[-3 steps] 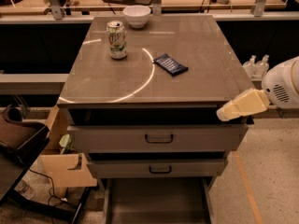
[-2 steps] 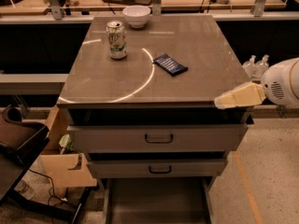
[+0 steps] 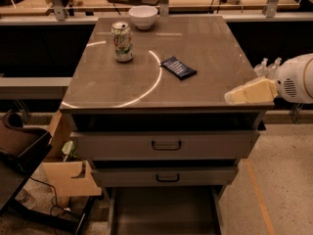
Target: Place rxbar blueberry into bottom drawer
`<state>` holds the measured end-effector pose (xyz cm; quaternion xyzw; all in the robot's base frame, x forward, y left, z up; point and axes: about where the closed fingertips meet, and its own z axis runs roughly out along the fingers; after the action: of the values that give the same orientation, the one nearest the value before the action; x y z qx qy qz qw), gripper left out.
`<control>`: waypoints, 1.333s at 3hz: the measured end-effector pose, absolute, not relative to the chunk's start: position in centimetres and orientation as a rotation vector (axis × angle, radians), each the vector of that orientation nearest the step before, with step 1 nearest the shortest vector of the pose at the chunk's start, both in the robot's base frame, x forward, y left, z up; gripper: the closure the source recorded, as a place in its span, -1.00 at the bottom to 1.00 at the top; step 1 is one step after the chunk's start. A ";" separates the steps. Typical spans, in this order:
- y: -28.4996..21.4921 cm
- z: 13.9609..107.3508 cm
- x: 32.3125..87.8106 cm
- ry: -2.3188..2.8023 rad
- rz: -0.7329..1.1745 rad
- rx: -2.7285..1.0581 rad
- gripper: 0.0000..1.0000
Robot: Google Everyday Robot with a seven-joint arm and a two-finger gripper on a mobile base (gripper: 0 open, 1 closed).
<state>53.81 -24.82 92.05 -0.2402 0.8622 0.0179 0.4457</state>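
Note:
The rxbar blueberry (image 3: 178, 67), a flat dark navy bar, lies on the grey cabinet top (image 3: 205, 43), right of centre. The bottom drawer (image 3: 164, 212) is pulled out at the cabinet's foot, its dark tray showing. My gripper (image 3: 240, 94), with cream-coloured fingers on a white arm, hovers at the cabinet top's front right corner, well to the right of and nearer than the bar. It holds nothing.
A green-white soda can (image 3: 122, 41) stands at the top's left. A white bowl (image 3: 143, 16) sits at the back edge. Two upper drawers with dark handles (image 3: 166, 145) are slightly open. Cardboard (image 3: 68, 175) and a dark chair (image 3: 19, 146) stand at the left.
My gripper has moved slightly up and to the left along the cabinet's right front corner. The bar, can and bowl have not moved.

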 end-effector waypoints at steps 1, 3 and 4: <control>-23.9 90.8 54.3 2.129 0.111 -0.601 -1.00; -18.8 85.0 59.9 2.033 0.387 -0.663 -1.00; -16.8 83.6 62.6 1.970 0.421 -0.736 -1.00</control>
<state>62.59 -16.77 83.57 -0.3014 0.8067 0.1725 0.4782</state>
